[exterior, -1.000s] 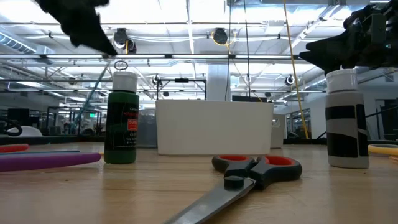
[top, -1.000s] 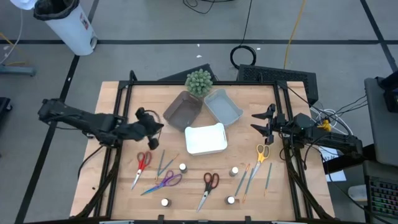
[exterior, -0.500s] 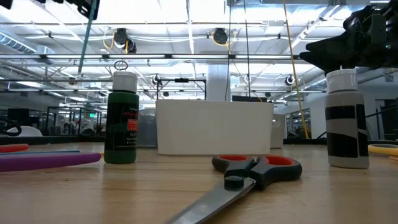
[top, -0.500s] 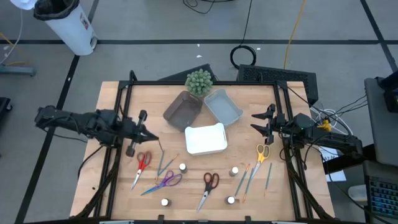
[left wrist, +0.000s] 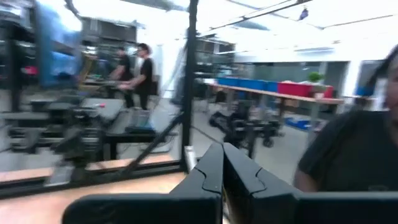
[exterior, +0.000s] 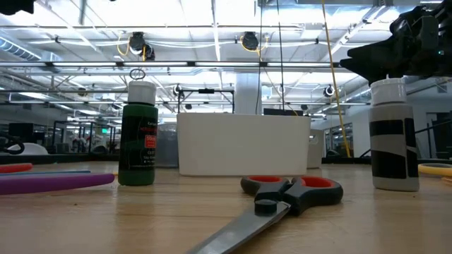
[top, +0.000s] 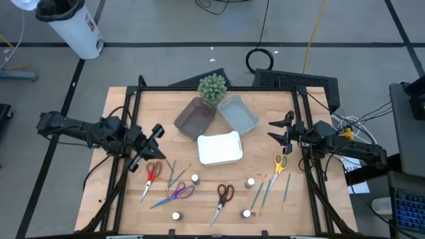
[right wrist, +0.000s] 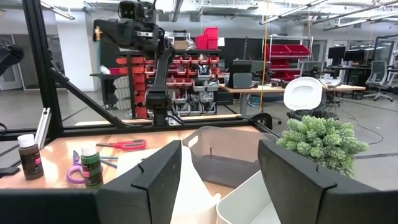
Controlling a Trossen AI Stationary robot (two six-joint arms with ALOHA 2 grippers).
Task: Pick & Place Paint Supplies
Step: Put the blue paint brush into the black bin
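Left end effector (top: pixel 157 130), shut, has swung back over the red scissors (top: pixel 151 176).

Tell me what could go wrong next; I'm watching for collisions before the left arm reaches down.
The shut left gripper hangs over the red scissors and nearby brushes; descending shut may just push them. The items are crowded, so grabbing one could drag another.

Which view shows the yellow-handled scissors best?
The high view: the yellow-handled scissors lie whole beside the right gripper. The low view catches only a yellow sliver at its edge; the wrist views miss them.
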